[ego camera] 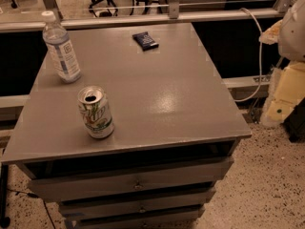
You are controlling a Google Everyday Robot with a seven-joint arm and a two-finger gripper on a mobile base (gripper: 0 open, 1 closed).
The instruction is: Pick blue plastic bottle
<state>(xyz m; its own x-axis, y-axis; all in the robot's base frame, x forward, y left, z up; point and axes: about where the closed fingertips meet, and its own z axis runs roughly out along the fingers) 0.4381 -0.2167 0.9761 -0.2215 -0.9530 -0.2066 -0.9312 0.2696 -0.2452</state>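
The blue plastic bottle [61, 47] is a clear water bottle with a white cap and a pale label. It stands upright at the back left of the grey table top [171, 89]. My gripper [282, 104] hangs at the far right, off the table's right side and well away from the bottle. It holds nothing that I can see.
A white-and-green soda can [96, 111] stands open at the front left, in front of the bottle. A small flat dark-blue packet [145, 40] lies at the back middle. The table has drawers [138, 182] below. A rail [143, 18] runs behind it, and a white cable [260, 51] hangs at the right.
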